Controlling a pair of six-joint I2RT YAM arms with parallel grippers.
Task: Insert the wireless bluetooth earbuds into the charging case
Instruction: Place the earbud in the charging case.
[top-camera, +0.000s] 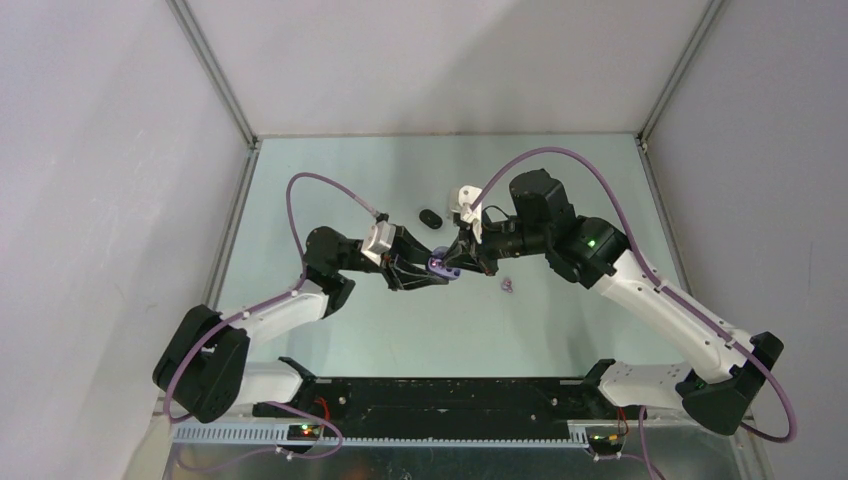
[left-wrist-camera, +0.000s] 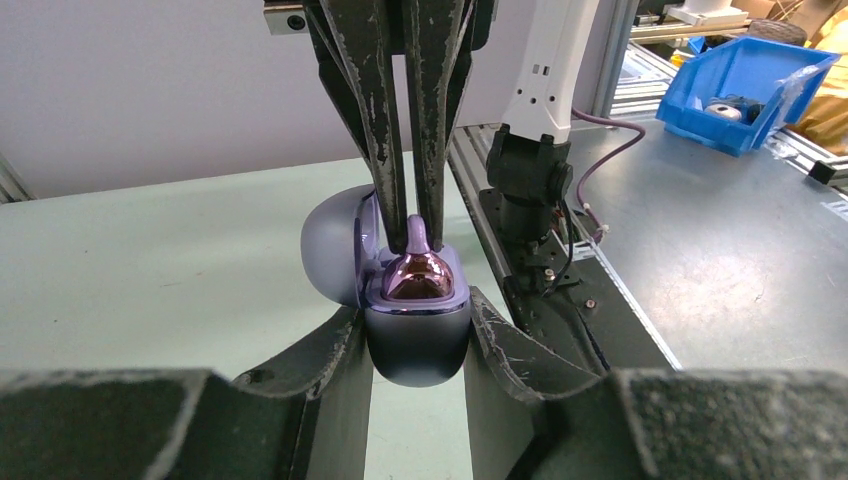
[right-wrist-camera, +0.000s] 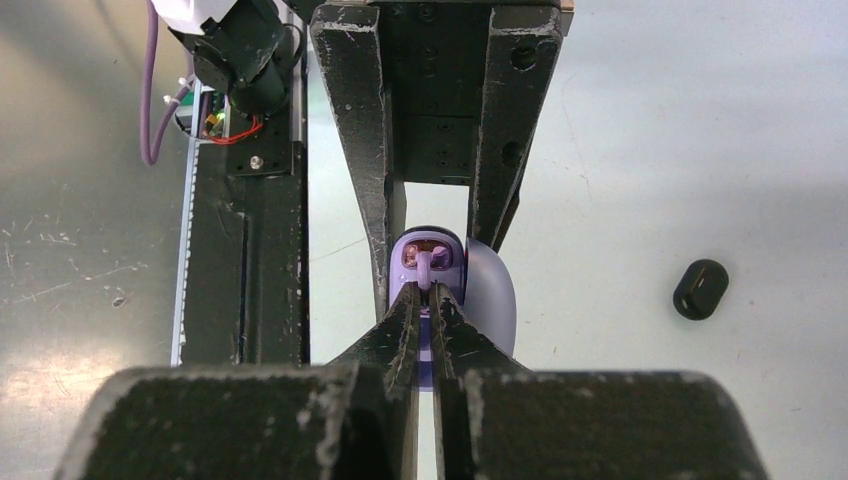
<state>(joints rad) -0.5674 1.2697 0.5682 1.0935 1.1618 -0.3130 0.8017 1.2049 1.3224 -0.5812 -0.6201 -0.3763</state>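
- I see the left gripper (left-wrist-camera: 418, 335) reaching in from the left, fingers clamped on both sides of the purple charging case (left-wrist-camera: 418, 355) and holding it off the table (top-camera: 330, 180).
- The case is open. Its lid (left-wrist-camera: 332, 250) is swung back to one side and the open top faces the right gripper.
- A black case (top-camera: 431, 217) lies closed on the table, just behind the two grippers and touching nothing. It shows in the right wrist view too.
- The pale purple earbud (left-wrist-camera: 416, 275) sits at the case's open top with its glossy rose-tinted face showing. I can't tell whether it is fully seated.
- The right gripper (right-wrist-camera: 430, 292) comes in from the right to meet the left one. Its fingers are nearly together, pinching the bud's small purple tab.
- A small purple piece (top-camera: 509, 286) lies loose on the table just right of the grippers, under the right arm's forearm. It's too small for me to identify.
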